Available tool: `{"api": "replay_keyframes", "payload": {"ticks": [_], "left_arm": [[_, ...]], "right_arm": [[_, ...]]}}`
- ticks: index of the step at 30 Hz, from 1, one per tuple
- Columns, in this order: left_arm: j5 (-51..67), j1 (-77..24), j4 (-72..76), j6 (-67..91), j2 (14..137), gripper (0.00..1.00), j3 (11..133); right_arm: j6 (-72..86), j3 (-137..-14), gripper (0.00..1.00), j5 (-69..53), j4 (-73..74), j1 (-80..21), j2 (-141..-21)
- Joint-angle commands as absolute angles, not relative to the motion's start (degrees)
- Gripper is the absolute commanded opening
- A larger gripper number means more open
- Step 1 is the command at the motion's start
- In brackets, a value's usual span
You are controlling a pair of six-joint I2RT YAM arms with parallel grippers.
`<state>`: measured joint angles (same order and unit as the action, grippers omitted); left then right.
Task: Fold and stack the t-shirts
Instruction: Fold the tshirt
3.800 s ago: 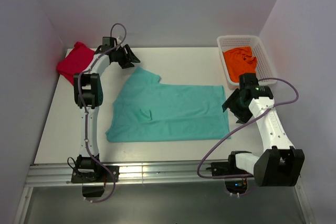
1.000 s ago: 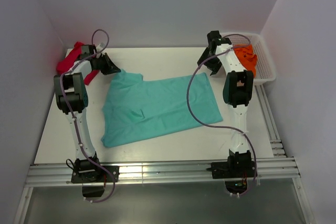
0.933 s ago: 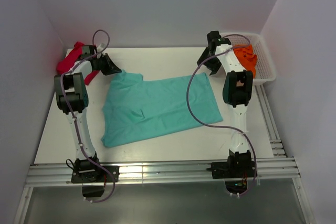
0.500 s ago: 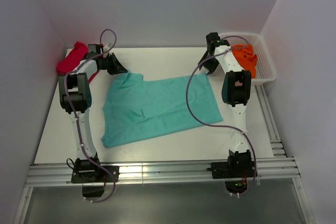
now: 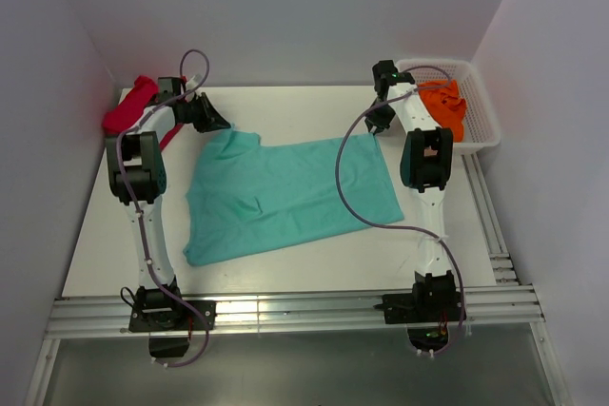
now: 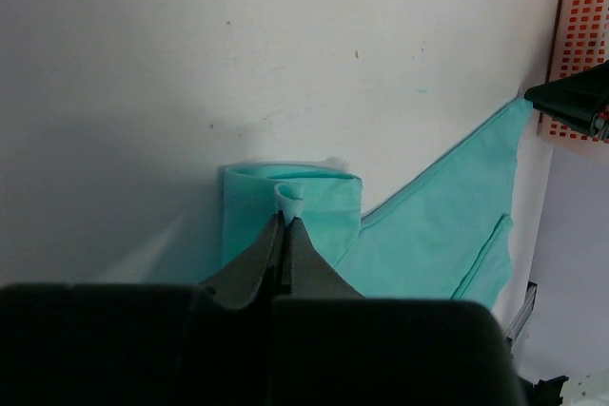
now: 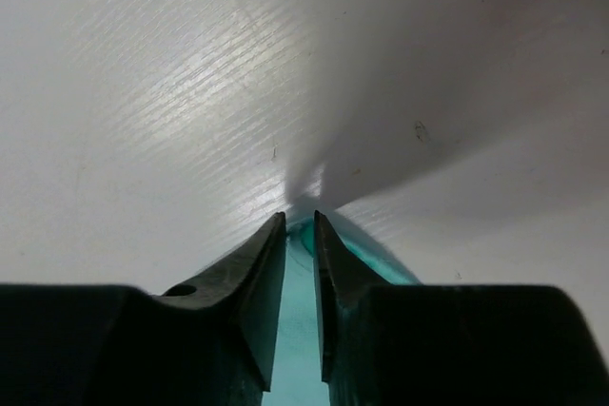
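Observation:
A teal-green t-shirt lies spread flat mid-table. My left gripper is at its far left sleeve, and the left wrist view shows that gripper shut on a small pinch of the sleeve's folded edge. My right gripper is at the shirt's far right corner. In the right wrist view its jaws stand nearly together, with a narrow gap and the teal corner lying between the fingers. A crimson-red shirt is bunched at the far left corner. An orange shirt lies in the basket.
A white mesh basket stands at the table's far right corner, close beside the right arm; it also shows as the basket in the left wrist view. The back and side walls stand close. Purple cables loop off both arms, the right one's over the shirt.
The right gripper's jaws have narrowed from wide to almost together over the shirt's far right corner. The left gripper has shifted slightly to the right with the sleeve in its grip.

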<state>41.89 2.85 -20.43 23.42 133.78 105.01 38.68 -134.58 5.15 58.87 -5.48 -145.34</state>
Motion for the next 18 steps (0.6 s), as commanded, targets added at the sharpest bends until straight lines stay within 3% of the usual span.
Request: {"api": "replay_keyframes", "payload": {"ticks": [1,2,6,18], "left_arm": [[43.9,2.6,-20.1,23.0,134.3,0.0,107.5],[43.9,2.5,-20.0,23.0,134.5,0.0,107.6],[44.2,2.5,-20.6,22.9,135.0,0.0,108.3],[41.8,1.8,-20.7,22.9,133.1,0.0,108.3]], "right_arm": [[39.2,-137.3,0.24,6.9,62.0,-5.5,-147.3],[39.1,-137.2,0.15,6.9,62.5,-5.5,-147.3],[38.9,-136.9,0.01,7.4,62.8,-5.6,-147.1],[38.5,-135.5,0.0,7.8,62.4,-5.8,-144.1]]}}
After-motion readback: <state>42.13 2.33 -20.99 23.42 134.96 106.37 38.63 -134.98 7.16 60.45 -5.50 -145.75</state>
